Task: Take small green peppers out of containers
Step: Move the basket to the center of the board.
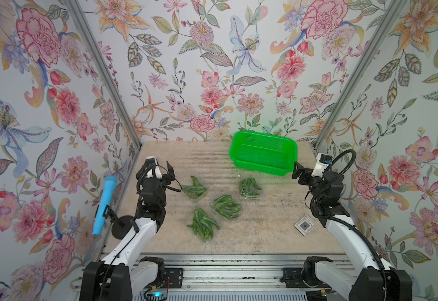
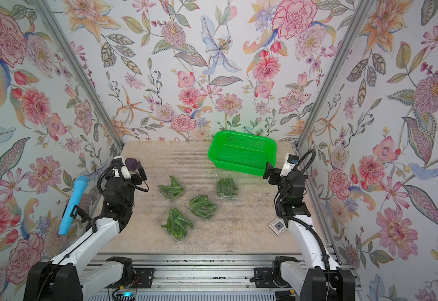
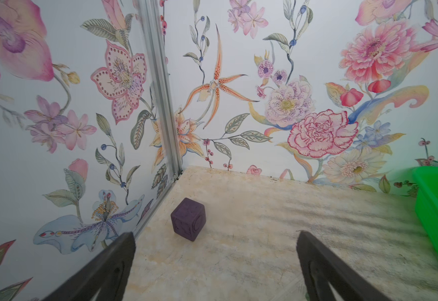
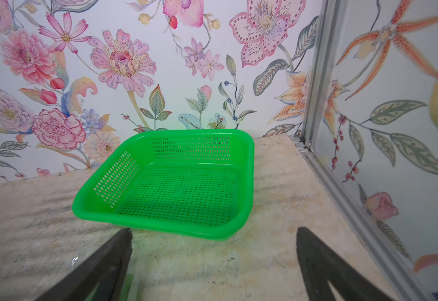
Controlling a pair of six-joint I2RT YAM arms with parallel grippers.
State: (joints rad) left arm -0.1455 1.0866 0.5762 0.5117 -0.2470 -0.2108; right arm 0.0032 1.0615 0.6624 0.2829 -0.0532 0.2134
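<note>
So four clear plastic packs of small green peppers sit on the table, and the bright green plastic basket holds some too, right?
No: the bright green plastic basket is empty, as the right wrist view shows. The four clear plastic packs of small green peppers sit on the table.

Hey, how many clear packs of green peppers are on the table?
4 packs: one at the left, one just before the green basket, one in the middle, one nearest the robot's base. None seems hidden.
</note>
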